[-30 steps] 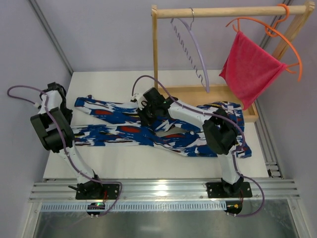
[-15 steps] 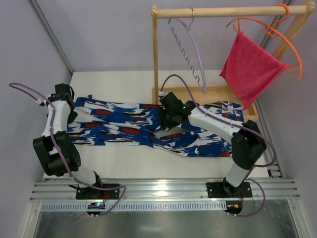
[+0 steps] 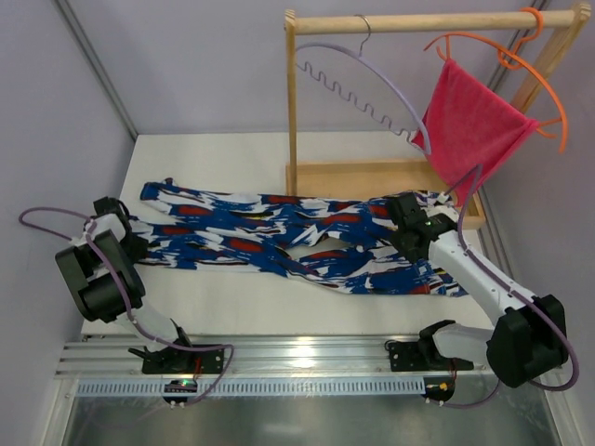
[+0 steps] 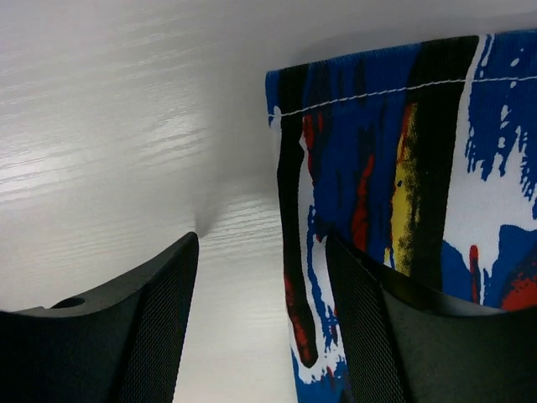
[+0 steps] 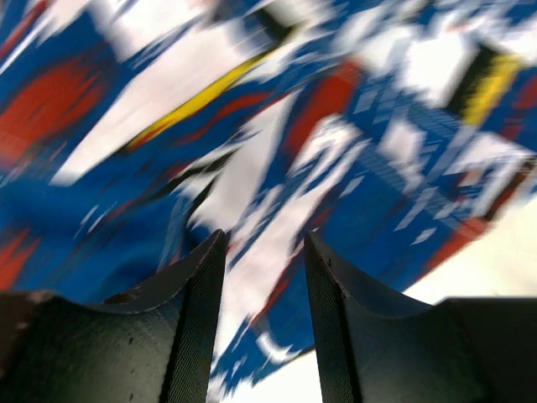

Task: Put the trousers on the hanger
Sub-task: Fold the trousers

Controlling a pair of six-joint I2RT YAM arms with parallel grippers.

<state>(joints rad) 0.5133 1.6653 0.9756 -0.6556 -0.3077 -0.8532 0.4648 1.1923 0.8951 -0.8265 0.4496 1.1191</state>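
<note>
Lying flat and lengthwise on the white counter [image 3: 214,153], the long royal-blue fabric trousers with white, red, black and yellow patches [image 3: 279,243] are not yet hung. Their leg ends point toward the left side, the waist toward the right, and no part is lifted. The thin pale lavender plastic hanger with the wavy lower bar [image 3: 395,85] hangs bare by its silver hook from the wooden rail [image 3: 418,22] behind, well apart from the fabric. By my judgement the task is barely begun, with grasping, lifting and draping over the bar all left to do. The left claw [image 4: 260,336] is released, one finger over bare counter and the other over the stitched hem of a leg. The right claw [image 5: 264,319] is likewise spread with nothing pinched, low over the patterned fabric near the waist, though its view is blurred. Against half a second ago, the right claw has travelled from the middle of the trousers to the waist end. The left claw has drawn nearer the counter's front edge. The hanger has swung from nearly edge-on to broadside, its far tip now close by the pink-red cloth [image 3: 469,125] on the orange hanger [image 3: 521,65].
</note>
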